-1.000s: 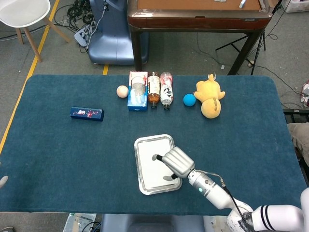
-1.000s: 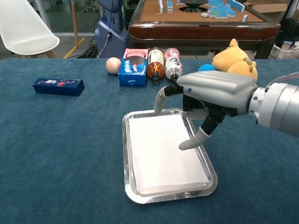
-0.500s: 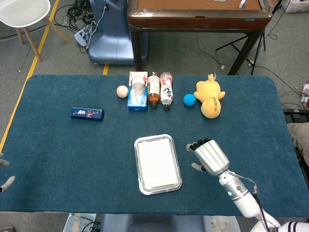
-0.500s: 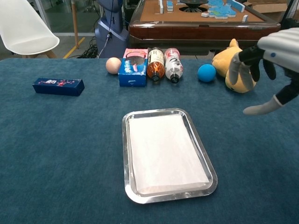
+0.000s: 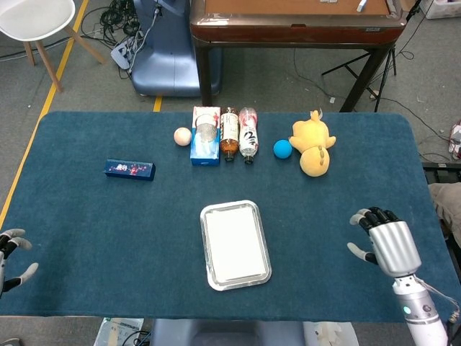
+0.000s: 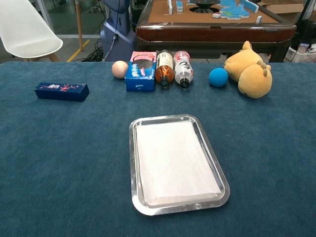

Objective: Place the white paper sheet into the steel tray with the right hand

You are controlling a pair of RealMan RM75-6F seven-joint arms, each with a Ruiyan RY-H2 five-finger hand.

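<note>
The steel tray [image 5: 207, 249] is sitting flat near the front middle of the blue-covered bench [image 5: 108, 216], and the white paper sheet [image 5: 234, 243] is lying inside it, covering most of the tray floor with the raised rim showing all around in the chest view [image 6: 133, 148]. The right hand [image 5: 387, 241] is hovering over the bench well to the right of the tray, holding nothing, its fingers [image 5: 371, 215] loosely apart. The left hand [image 5: 11, 254] is showing only partly at the left frame edge, fingers spread, empty. Along the far side, a peach ball [image 5: 182, 135], a blue snack box [image 5: 205, 137], two bottles [image 5: 238, 134], a blue ball [image 5: 282, 148] and a yellow plush toy [image 5: 312, 143] are lying in a row; a dark blue box [image 5: 130, 169] is lying apart at left.
</note>
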